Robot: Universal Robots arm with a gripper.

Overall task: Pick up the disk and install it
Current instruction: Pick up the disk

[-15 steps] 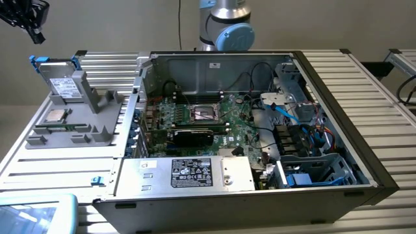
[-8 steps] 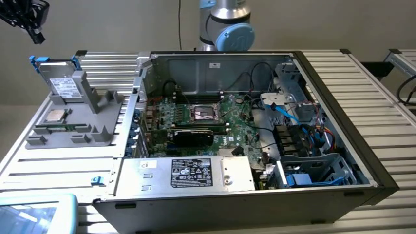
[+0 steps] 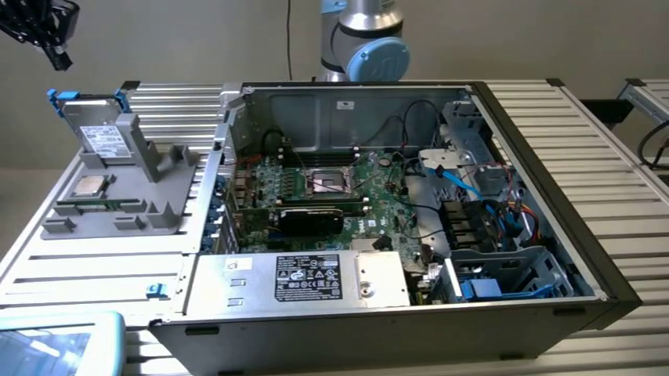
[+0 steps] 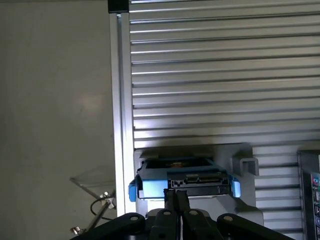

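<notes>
Disk [image 3: 102, 137] and gripper [image 3: 52, 51] are well apart. In the exterior view the gripper hangs in the air at about 11 o'clock from the disk, higher than the disk's top edge. The wrist view looks down past the gripper [image 4: 175, 194]. Its two black fingers [image 4: 170, 200] are pressed close together, and nothing is between them. Just past the fingers in that view is the disk [image 4: 185, 184], seen from its thin edge, with a blue bit at each end.

The disk stands up on its edge in a grey stand [image 3: 157, 168]. It is silver-grey with a white label, and a bright blue frame [image 3: 55, 96] sticks out at its top corners. The stand sits on the ribbed metal surface [image 3: 596, 125], on the exterior view's left. A small square silver chip [image 3: 88, 186] lies flat on the stand, near the disk and at about 6 o'clock from it.

Just beside the stand, at about 3 o'clock from it, is a big open computer case [image 3: 313, 117]. A green board [image 3: 345, 196] with black wires lies inside it. A silver box with a black label [image 3: 313, 278] sits at the case's 6 o'clock side. A grey metal cage [image 3: 512, 274] with blue parts is in the case's 4 o'clock corner. The robot arm [image 3: 361, 43], grey and blue, stands behind the case at 12 o'clock.
</notes>
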